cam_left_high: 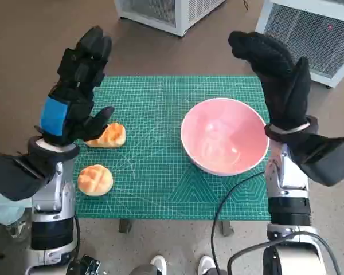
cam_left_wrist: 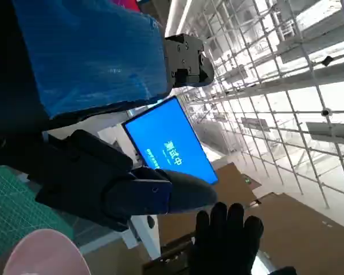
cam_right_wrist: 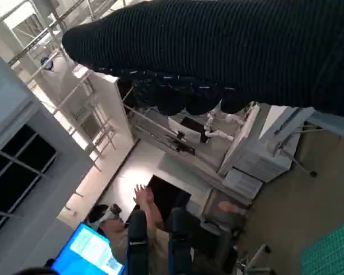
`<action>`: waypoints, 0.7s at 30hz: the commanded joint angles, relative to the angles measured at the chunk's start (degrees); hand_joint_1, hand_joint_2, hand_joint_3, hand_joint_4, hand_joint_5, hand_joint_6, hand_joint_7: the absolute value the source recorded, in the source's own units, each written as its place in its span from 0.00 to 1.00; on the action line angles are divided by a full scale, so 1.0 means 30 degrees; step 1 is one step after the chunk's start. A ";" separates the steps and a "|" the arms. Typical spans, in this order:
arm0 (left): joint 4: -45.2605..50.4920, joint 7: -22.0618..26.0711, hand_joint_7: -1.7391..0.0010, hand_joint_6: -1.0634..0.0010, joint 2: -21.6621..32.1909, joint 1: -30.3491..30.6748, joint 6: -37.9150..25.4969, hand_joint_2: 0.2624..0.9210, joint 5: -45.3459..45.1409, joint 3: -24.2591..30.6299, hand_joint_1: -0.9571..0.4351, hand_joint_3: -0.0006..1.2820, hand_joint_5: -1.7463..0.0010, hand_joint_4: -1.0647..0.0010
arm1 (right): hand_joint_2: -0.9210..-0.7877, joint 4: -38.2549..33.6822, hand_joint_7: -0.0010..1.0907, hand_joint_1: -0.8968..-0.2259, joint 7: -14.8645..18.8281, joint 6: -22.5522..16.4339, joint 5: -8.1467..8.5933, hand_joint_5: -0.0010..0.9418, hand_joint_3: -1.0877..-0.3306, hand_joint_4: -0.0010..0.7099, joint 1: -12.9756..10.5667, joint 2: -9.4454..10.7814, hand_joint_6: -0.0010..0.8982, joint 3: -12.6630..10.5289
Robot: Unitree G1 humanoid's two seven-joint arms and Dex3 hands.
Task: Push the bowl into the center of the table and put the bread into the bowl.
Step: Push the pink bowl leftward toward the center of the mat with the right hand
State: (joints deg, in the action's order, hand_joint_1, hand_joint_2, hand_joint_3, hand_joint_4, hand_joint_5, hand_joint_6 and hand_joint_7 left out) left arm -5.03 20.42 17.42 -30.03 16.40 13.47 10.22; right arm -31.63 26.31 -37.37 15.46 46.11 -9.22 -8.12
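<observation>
Fingers of both hands are spread and hold nothing. Raised above the table's 9 o'clock edge, the left hand [cam_left_high: 74, 94] is hard black plastic with glossy blue tape across its back, its thumb reaching toward 3 o'clock, high over the farther bun. Opposite it, the right hand [cam_left_high: 275, 74] in its ribbed knitted glove stands upright over the 3 o'clock edge, beside the bowl's rim; it does not touch the rim.

A smooth, round pink bowl [cam_left_high: 225, 136] sits right of center, at about 3 o'clock on the green cutting mat [cam_left_high: 160, 172], whose surface is printed with a fine white grid. Two bread rolls lie on the mat's 9 o'clock side: one golden, domed bread roll [cam_left_high: 108, 136] partly under the left thumb, and a second rounder roll [cam_left_high: 95, 179] with a scored crust nearer the robot, at about 8 o'clock.

Beyond the table, at 12 and 1 o'clock, stand white wire-mesh cages [cam_left_high: 309, 28]. From the left wrist, a blue screen [cam_left_wrist: 169, 143] shows past the fingers, with the bowl's rim in the corner. Seen from the right wrist, a person [cam_right_wrist: 143, 220] sits with a hand raised.
</observation>
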 commanded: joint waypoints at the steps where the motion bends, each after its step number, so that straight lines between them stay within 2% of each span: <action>1: -0.0125 0.0002 0.79 1.00 0.0143 0.0147 0.0356 1.00 -0.0177 0.0085 0.11 0.33 1.00 0.91 | 0.00 -0.0280 0.53 0.27 0.0158 -0.0030 -0.0040 0.01 0.38 0.24 -0.0368 -0.0101 0.00 -0.0041; 21: -0.0315 0.0010 0.79 1.00 0.0127 0.0151 0.0451 1.00 -0.0135 0.0102 0.10 0.34 1.00 0.91 | 0.00 -0.0238 0.53 0.26 0.0092 -0.0160 -0.0114 0.01 0.38 0.24 -0.0498 -0.0038 0.00 0.0012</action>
State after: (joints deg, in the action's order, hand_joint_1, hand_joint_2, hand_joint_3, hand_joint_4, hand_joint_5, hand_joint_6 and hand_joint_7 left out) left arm -5.52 20.41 17.42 -30.03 16.98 13.37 10.20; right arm -31.80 26.33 -37.99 15.45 46.11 -9.17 -8.13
